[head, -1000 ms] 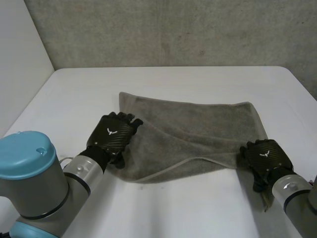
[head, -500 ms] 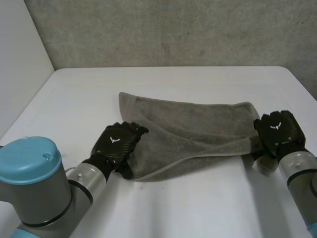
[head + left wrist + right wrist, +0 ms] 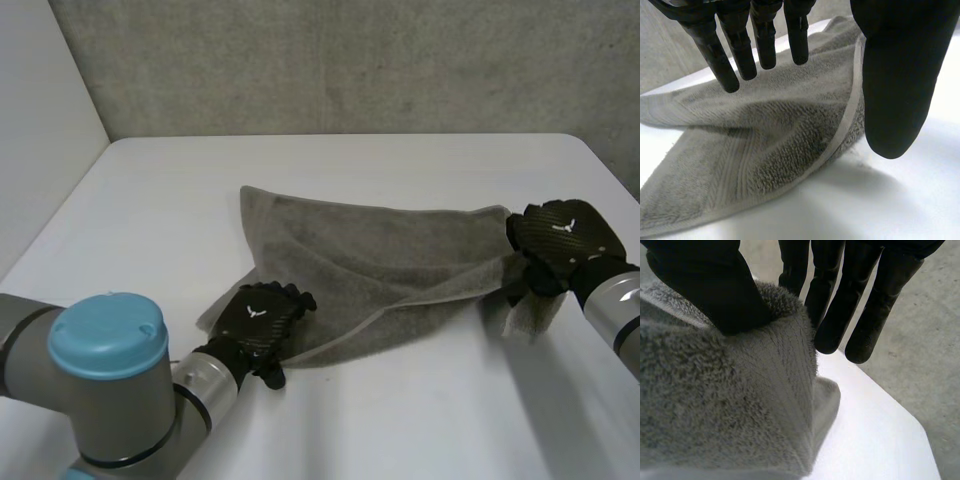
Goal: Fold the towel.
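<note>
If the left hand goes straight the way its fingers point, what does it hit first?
The towel. The left hand sits at the towel's near edge with straight fingers aimed across the cloth, so it would run onto the towel almost at once. How high the fingertips are above it is hard to judge.

We see the towel (image 3: pixel 400 260) as soft grey terry cloth, looped pile with a flat woven hem band. The table (image 3: pixel 400 420) looks smooth, matt white. The backs of the left hand (image 3: pixel 262 318) and right hand (image 3: pixel 562 240) may be faintly glossy carbon weave.
</note>
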Controlling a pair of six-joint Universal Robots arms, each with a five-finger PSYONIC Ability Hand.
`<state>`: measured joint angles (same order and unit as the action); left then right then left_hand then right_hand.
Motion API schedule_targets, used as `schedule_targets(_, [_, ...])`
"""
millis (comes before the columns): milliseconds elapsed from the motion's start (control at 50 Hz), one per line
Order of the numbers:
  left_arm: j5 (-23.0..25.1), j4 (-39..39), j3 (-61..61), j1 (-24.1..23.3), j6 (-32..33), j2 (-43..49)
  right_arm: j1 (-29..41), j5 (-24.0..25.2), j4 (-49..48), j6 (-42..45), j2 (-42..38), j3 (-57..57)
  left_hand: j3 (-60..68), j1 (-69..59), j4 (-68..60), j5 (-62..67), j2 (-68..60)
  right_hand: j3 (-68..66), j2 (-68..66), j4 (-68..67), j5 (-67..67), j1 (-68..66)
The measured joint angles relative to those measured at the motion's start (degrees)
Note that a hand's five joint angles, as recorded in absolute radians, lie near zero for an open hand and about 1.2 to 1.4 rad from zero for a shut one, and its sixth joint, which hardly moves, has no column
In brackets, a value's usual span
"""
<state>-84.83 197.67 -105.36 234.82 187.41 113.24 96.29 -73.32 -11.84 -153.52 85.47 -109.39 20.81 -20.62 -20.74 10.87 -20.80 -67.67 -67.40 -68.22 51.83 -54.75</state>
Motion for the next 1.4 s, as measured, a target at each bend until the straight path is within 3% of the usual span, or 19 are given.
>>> schedule_targets(160, [0.01, -0.02, 1.97, 0.02, 0.06, 3.47, -2.83, 3.77, 3.21, -6.29, 5.83, 1.45, 3.18, -3.37, -3.29, 3.18, -3.28, -0.38, 0.0, 0.0, 0.0, 0.0])
schedule_targets(480, [0.01, 0.12, 5.31, -0.05, -0.04, 6.0, -4.5, 6.23, 7.15, -13.04, 12.84, 4.62, 9.47, -9.78, -9.55, 9.43, -9.49, -0.38, 0.0, 0.0, 0.0, 0.0])
schedule_targets(620, [-0.08, 0.25, 6.62, -0.33, -0.02, 7.03, -4.55, 6.59, 8.21, -13.86, 14.77, 6.15, 27.05, -27.07, -27.21, 26.38, -27.13, -0.38, 0.0, 0.0, 0.0, 0.0])
schedule_targets(700, [-1.7, 0.38, 6.98, -0.18, 0.25, 5.79, -4.78, 6.86, 8.44, -13.63, 14.92, 7.35, 42.32, -42.18, -42.47, 42.22, -42.41, -0.38, -0.2, 0.0, 0.0, 0.0])
schedule_targets(860, [-6.72, 0.16, 5.89, 1.4, 1.82, -2.17, -5.4, 7.82, 11.64, -11.21, 12.25, 10.32, 47.87, -46.38, -47.97, 47.58, -47.96, -0.38, -0.33, 0.0, 0.0, 0.0])
schedule_targets(1040, [-8.06, -1.93, 0.68, 5.0, 14.48, -15.03, -4.9, 10.94, 24.08, 1.6, 3.22, 12.89, 48.71, -47.04, -48.84, 48.41, -48.79, -0.38, -0.33, 0.0, 0.0, 0.0])
schedule_targets(1060, [-7.85, -3.57, -1.03, 5.93, 21.2, -17.61, -3.61, 11.27, 31.06, 10.09, -0.38, 13.31, 48.76, -47.04, -48.92, 48.43, -48.86, -0.38, -0.33, 0.0, 0.0, 0.0])
schedule_targets(1120, [-7.73, -5.0, -1.86, 6.49, 25.13, -18.46, -2.53, 11.11, 34.5, 14.19, -2.17, 13.41, 48.76, -47.04, -48.92, 48.43, -48.86, -0.38, -0.33, 0.0, 0.0, 0.0])
schedule_targets(1140, [-7.61, -7.6, -2.71, 7.39, 30.62, -18.99, -0.85, 10.43, 38.73, 19.21, -4.6, 13.52, 48.78, -47.04, -48.95, 48.44, -48.88, -0.38, -0.33, 0.0, 0.0, 0.0])
schedule_targets(1180, [-7.54, -9.88, -3.12, 8.18, 34.29, -18.79, 0.65, 9.33, 41.74, 22.82, -6.75, 13.64, 48.79, -47.04, -48.96, 48.45, -48.9, -0.38, -0.33, -0.01, 0.0, 0.0])
schedule_targets(1280, [-7.43, -13.69, -2.36, 9.67, 39.39, -15.53, 3.34, 5.6, 44.94, 27.47, -11.26, 15.09, 48.83, -47.04, -48.97, 48.49, -48.92, -0.38, -0.33, -0.01, 0.0, 0.0])
schedule_targets(1400, [-7.43, -12.24, 4.9, 10.05, 40.17, -7.96, 7.28, -0.9, 41.17, 28.3, -17.51, 23.2, 48.84, -47.04, -48.97, 48.66, -48.93, -0.38, -0.33, -0.01, 0.0, 0.0])
